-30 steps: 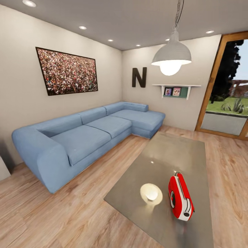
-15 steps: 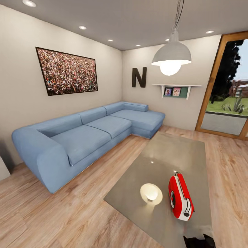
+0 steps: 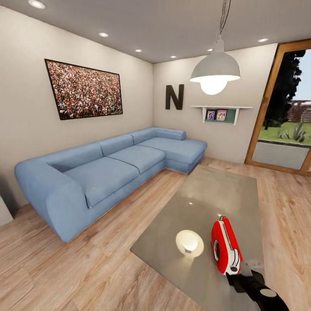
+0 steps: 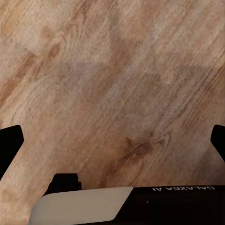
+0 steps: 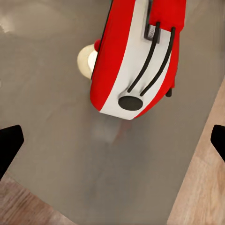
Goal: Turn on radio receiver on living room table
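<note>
The red radio receiver [image 3: 226, 247], with its white edge band and thin handle, stands upright on the near right part of the glossy grey table [image 3: 216, 194], dial facing left. My right gripper [image 3: 236, 277] comes up from below right, just short of the radio's near end. In the right wrist view the radio [image 5: 136, 56] lies ahead of the right gripper [image 5: 112, 145], whose fingertips [image 5: 9, 145] are spread wide with nothing between them. The left gripper [image 4: 112, 143] hangs open over the bare wood floor [image 4: 112, 84].
A blue L-shaped sofa [image 3: 108, 168] runs along the left and back walls. A white pendant lamp [image 3: 214, 69] hangs over the table, and its reflection [image 3: 189, 242] glows beside the radio. A glass door [image 3: 285, 112] is at the right. Wood floor surrounds the table.
My right arm has risen into the head view from the bottom right edge and moved up toward the radio's near end. The radio and the camera have not moved.
</note>
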Robot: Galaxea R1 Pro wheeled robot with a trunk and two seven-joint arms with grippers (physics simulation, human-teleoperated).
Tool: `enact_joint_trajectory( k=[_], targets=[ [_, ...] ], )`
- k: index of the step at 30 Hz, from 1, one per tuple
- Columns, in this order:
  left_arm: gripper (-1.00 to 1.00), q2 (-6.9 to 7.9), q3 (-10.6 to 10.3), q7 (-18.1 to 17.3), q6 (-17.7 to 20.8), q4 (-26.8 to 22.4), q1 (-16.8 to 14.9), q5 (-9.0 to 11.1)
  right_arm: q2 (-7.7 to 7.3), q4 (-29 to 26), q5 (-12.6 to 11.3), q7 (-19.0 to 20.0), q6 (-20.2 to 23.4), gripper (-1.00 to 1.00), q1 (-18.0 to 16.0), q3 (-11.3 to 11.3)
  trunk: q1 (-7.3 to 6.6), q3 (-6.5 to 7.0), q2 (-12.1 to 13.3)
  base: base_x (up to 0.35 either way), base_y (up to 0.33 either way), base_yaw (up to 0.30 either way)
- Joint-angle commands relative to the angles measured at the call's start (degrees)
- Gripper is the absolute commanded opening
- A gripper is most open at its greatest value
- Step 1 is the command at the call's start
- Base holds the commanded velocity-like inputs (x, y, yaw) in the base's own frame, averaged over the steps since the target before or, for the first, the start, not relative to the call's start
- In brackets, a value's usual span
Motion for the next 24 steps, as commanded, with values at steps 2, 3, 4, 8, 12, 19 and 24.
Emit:
enact_joint_trajectory(
  k=[2,3,4,8,12,19,24],
  targets=[
    [1.00,0.00,-0.02,0.00,0.00,0.00,0.00,0.00,0.00,-0.78,-0.02,0.00,0.49,1.00,0.00,-0.02,0.00,0.00,0.00,0.000,0.000,0.000],
    [1.00,0.00,0.00,0.00,0.00,0.00,0.00,0.00,-0.01,-1.41,-0.35,0.00,0.79,1.00,0.00,-0.39,0.00,0.00,0.00,0.000,0.000,0.000],
    [1.00,0.00,-0.01,0.00,0.00,0.00,0.00,0.00,-0.01,-1.76,-0.98,0.02,0.92,1.00,0.00,-1.55,0.00,0.00,0.00,0.000,0.000,0.000],
    [1.00,0.00,0.00,0.00,0.00,0.00,0.00,0.00,-0.05,-5.08,-3.72,0.14,3.02,1.00,0.00,-7.70,0.00,0.00,0.00,0.000,0.000,0.000],
    [1.00,0.00,-0.03,0.00,0.00,0.00,0.00,0.00,-0.15,-10.26,-4.58,0.19,7.60,1.00,-0.42,-9.85,0.00,0.00,0.00,0.000,0.000,0.000],
    [1.00,0.00,-0.06,0.00,0.00,0.00,0.00,0.00,-0.17,-12.01,-5.11,0.10,11.35,1.00,-10.96,-10.14,0.00,0.00,0.00,0.000,0.000,0.000],
    [1.00,0.00,-0.07,0.00,0.00,0.00,0.00,-0.02,-0.08,-9.25,-5.30,0.23,19.47,1.00,-18.38,-8.25,0.00,0.00,0.00,0.000,0.000,0.000]
  ],
)
